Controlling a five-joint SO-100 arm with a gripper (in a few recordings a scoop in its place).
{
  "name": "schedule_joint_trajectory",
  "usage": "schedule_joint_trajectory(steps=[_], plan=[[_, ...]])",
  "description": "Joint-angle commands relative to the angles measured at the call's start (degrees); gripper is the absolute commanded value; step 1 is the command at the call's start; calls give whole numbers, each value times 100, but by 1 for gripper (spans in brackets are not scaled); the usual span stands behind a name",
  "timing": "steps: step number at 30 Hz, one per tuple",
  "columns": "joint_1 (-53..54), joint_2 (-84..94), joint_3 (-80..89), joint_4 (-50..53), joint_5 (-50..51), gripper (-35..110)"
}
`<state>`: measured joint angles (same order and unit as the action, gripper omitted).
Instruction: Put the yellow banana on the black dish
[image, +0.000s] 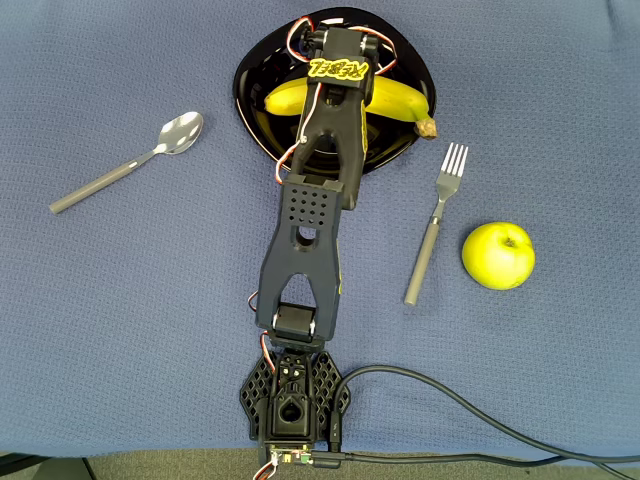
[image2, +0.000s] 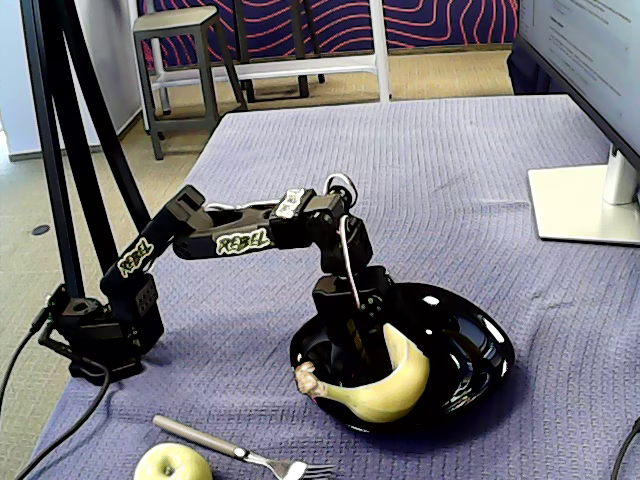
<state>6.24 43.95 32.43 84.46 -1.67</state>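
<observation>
The worktop (image: 120, 330) carries a ribbed blue-grey cloth. Well in from its far edge sits the glossy black dish (image2: 478, 345), rounded-square and shallow. The yellow banana (image2: 385, 390), smooth and curved, lies inside it, long axis parallel to that edge, directly below the gripper (image2: 360, 345). Whether the jaws are apart or together cannot be told.

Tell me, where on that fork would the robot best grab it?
Probably at the grey handle of the fork, near its middle, coming straight down from above. It lies flat on the blue cloth with its tines pointing away from the arm's base, so the tool's fingers should close across the narrow handle. The green apple beside it leaves room.
</observation>
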Motion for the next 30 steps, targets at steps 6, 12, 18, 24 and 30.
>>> schedule_joint_trajectory(steps=[6,12,18,24,30], plan=[[-105,1529,659,105,44,1],[-211,2874,1890,62,18,0],[-334,4491,3243,123,-97,0],[-510,6592,5370,-18,-422,0],[-870,9299,8306,-817,-1002,0]])
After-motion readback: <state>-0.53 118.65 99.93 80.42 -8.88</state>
